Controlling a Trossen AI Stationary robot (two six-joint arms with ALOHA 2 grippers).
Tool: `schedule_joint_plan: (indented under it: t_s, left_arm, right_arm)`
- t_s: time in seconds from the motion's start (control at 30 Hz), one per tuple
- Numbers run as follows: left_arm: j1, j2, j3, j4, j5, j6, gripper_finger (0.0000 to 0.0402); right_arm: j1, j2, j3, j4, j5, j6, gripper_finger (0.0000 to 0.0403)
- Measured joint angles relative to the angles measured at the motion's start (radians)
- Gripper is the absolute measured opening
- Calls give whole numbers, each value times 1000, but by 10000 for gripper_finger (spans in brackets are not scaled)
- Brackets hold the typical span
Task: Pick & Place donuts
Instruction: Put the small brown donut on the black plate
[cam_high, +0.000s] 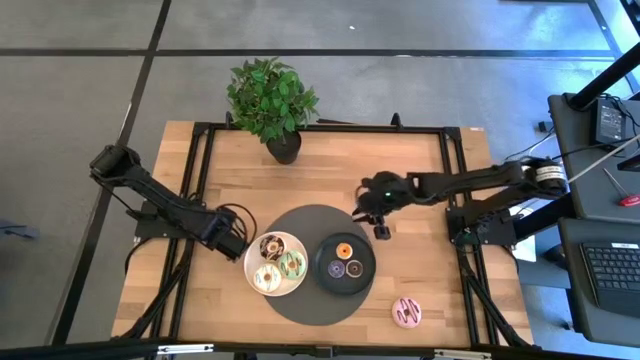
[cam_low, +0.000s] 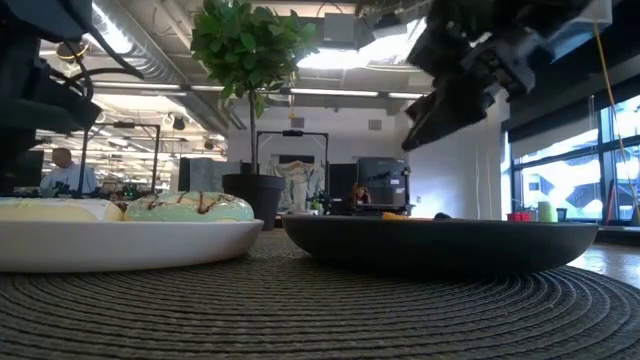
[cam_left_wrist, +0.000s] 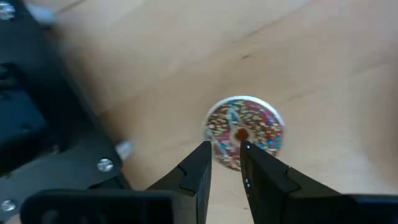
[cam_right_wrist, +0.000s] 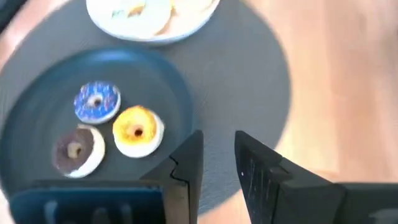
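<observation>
Donuts sit in four places on my wooden table (cam_high: 420, 180). Three large ones share the white plate (cam_high: 252, 262): a chocolate donut (cam_high: 272, 246), a green iced donut (cam_high: 292, 265) and a pale donut (cam_high: 266, 279). Three small ones, orange (cam_high: 343, 250), purple (cam_high: 353, 267) and brown (cam_high: 336, 269), lie in the black plate (cam_high: 322, 252). Both plates rest on a round dark placemat (cam_high: 310, 300). A pink donut (cam_high: 407, 312) lies alone on bare wood near the table's front edge, well apart from both arms.

My left gripper (cam_left_wrist: 225, 163) hovers at the white plate's edge, over a sprinkled donut on bare wood, jaws narrowly spread with nothing between them that I can see. My right gripper (cam_right_wrist: 217, 155) hangs above the mat just beside the black plate, jaws slightly parted and empty.

I judge these toys light, stiff and smooth, likely to skid if nudged. I would pinch across one side of the ring, one finger through the hole.

A potted plant (cam_high: 272, 100) stands at the table's far edge.
</observation>
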Motion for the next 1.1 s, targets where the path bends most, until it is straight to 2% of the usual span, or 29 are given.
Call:
schedule_joint_plan:
  t_s: [0.2,0.37,0.93,1.1]
  left_arm:
    - [0,0,0,5,-9,-21,78]
    - [0,0,0,4,-8,-56,83]
    - [0,11,-3,1,12,-91,84]
    - [0,17,-67,82,29,-91,94]
  right_arm:
    - [1,-176,-76,45,6,51,94]
    - [21,-257,-113,49,22,71,94]
    - [47,-267,-132,42,25,96,94]
    - [47,-267,-132,40,25,96,94]
